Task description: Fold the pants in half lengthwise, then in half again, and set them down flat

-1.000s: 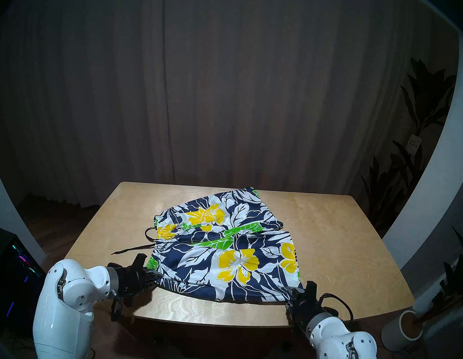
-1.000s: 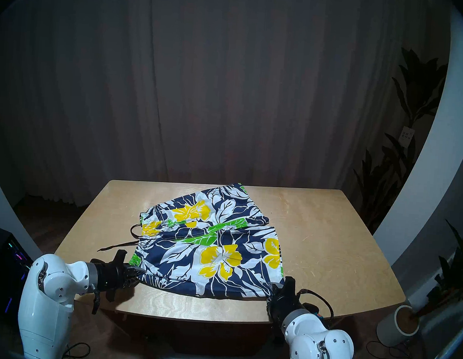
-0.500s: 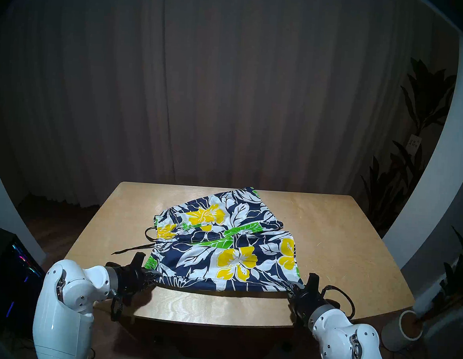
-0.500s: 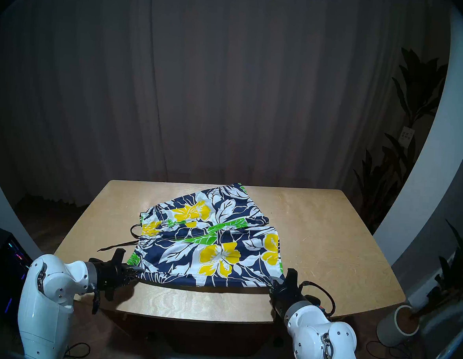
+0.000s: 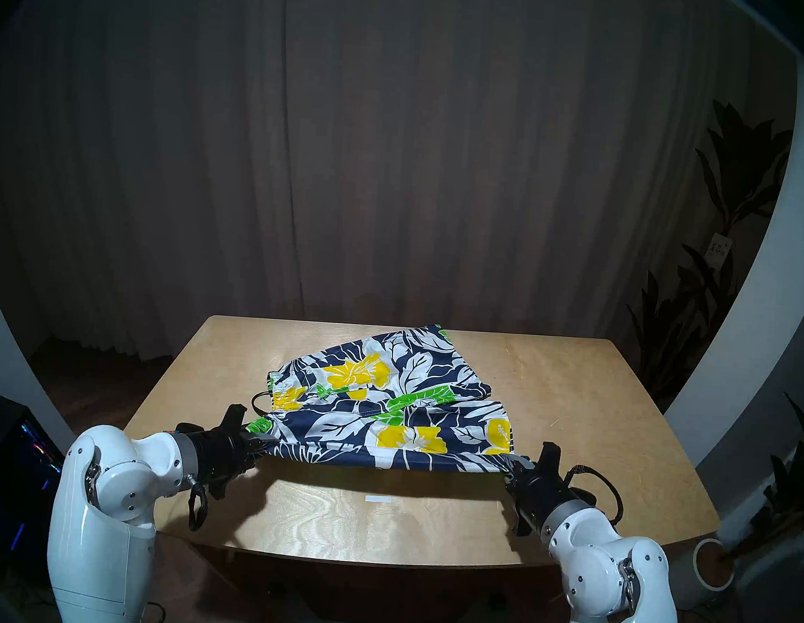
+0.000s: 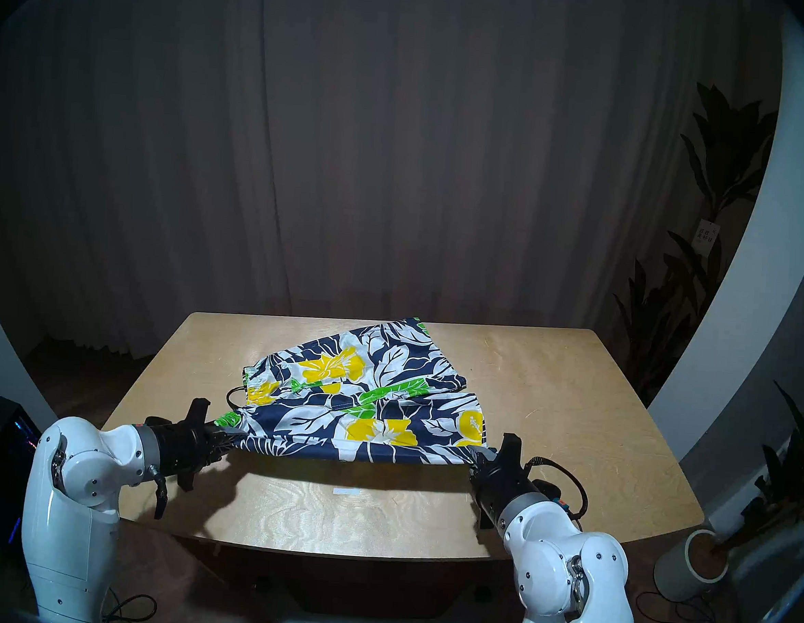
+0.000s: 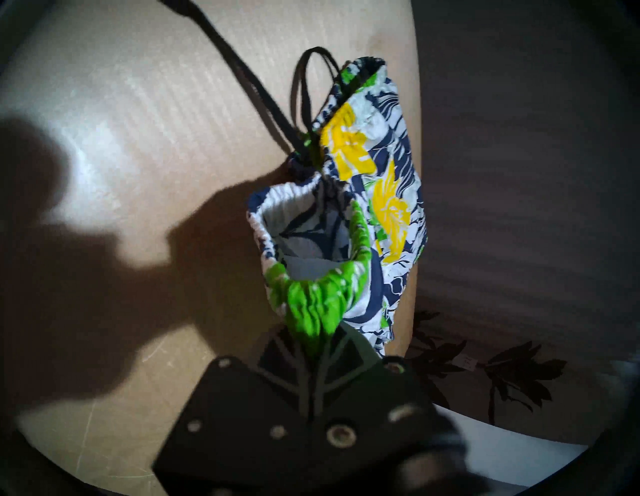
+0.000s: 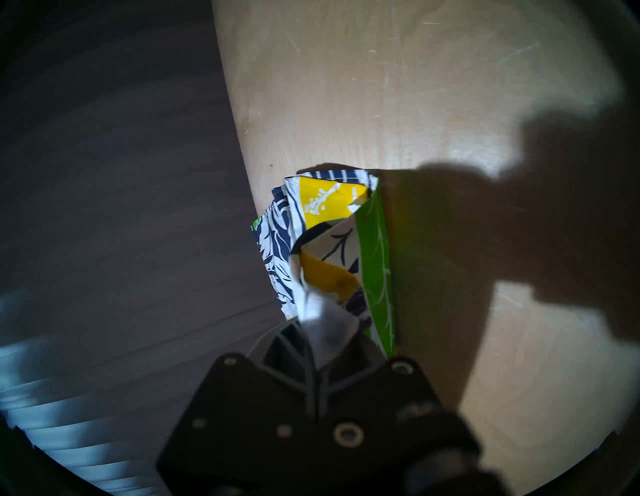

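The pants (image 5: 384, 397) (image 6: 356, 391) are navy shorts with white leaves, yellow flowers and green leaves, lying mid-table with the waist to the left. My left gripper (image 5: 262, 444) (image 6: 229, 435) is shut on the near waist corner (image 7: 311, 311). My right gripper (image 5: 512, 468) (image 6: 480, 456) is shut on the near leg-hem corner (image 8: 325, 325). The near edge hangs taut between them, lifted off the table (image 5: 328, 522). The far leg still rests flat. The black drawstring (image 7: 263, 97) trails at the waist.
A small white label (image 5: 378, 499) lies on the wood under the lifted edge. A computer case (image 5: 13, 471) stands left of the table, a potted plant (image 5: 715, 563) at the right. Dark curtains hang behind.
Both grippers have risen and moved away from me with the near edge of the pants, lifting it clear of the table. The white label underneath came into view.
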Tool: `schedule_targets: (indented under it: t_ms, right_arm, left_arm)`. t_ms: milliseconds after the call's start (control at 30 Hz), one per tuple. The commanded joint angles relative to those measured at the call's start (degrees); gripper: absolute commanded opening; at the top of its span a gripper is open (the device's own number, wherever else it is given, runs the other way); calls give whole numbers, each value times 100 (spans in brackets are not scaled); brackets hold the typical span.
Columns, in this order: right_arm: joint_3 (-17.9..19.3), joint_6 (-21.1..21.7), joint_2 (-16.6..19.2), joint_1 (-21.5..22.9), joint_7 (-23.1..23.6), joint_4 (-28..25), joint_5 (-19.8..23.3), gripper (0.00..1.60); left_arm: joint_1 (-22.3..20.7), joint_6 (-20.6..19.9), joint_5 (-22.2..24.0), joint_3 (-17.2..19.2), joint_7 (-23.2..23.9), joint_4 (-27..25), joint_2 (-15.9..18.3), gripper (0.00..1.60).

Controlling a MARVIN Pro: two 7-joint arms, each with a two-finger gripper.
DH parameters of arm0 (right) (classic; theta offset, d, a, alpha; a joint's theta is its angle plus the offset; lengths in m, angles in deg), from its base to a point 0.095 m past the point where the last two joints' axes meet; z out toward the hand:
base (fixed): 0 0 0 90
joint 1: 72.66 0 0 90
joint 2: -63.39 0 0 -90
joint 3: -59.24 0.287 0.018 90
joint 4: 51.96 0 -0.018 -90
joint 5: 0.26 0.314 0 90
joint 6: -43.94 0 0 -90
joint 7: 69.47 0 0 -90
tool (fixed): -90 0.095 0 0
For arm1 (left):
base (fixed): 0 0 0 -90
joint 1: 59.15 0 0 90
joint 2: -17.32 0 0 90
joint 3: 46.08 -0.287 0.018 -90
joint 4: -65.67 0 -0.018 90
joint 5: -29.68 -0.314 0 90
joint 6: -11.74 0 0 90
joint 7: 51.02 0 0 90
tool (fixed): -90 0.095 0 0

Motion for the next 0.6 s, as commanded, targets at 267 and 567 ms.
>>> schedule_targets:
  t_ms: [267,567]
  right_arm:
    - [-74,-387,85,1058,120,328,250,0]
    - [-186,-698,150,1647,283,700,335,0]
  left_arm:
    - [-953,238,-255,-416,23,141,84,0]
    - [-1334,420,-500,-370,101,438,164,0]
